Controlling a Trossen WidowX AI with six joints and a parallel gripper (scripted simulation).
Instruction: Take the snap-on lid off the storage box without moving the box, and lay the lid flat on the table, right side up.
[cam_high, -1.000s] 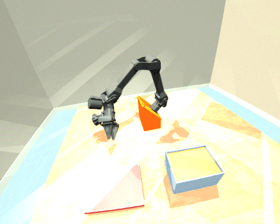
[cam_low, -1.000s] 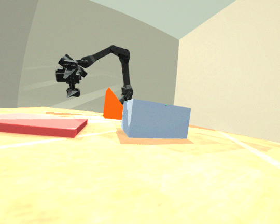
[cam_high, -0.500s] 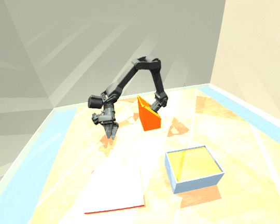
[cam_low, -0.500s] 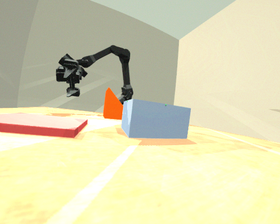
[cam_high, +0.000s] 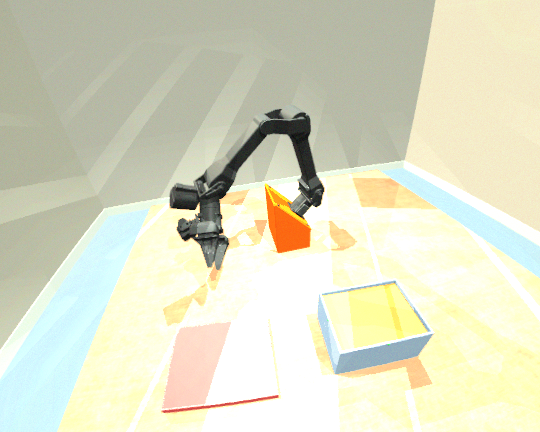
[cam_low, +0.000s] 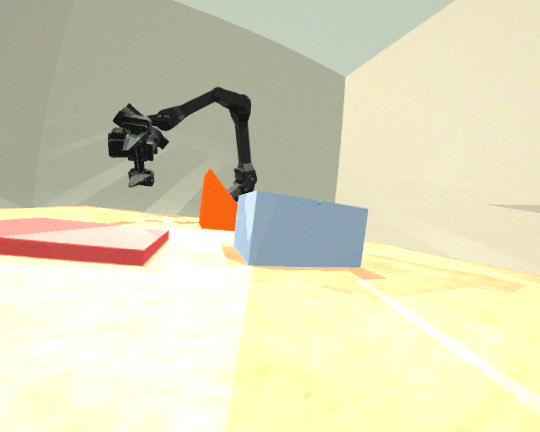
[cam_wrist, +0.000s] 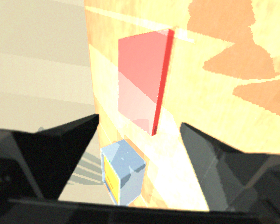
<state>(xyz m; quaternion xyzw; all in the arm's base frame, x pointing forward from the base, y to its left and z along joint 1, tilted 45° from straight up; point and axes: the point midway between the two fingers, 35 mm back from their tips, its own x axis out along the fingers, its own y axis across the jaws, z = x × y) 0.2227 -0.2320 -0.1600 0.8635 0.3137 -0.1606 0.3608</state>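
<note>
The red lid (cam_high: 195, 360) (cam_low: 60, 250) (cam_wrist: 142, 70) lies flat on the table at the front left, with its smooth broad face up and its underside hidden. It is apart from the box. The light blue storage box (cam_high: 380, 354) (cam_low: 305, 235) (cam_wrist: 122, 155) stands upright and open to the lid's right, with a yellow inside in the top view. My gripper (cam_high: 214, 267) (cam_low: 131, 167) (cam_wrist: 140, 121) is open and empty. It hangs above the table behind the lid, clear of both lid and box.
An orange wedge-shaped block (cam_high: 290, 234) (cam_low: 215, 207) stands on the table right by the arm's base, behind the lid and box. Pale blue strips run along the left and right sides, with walls beyond. Bright light patches wash out part of the lid and table in the top view.
</note>
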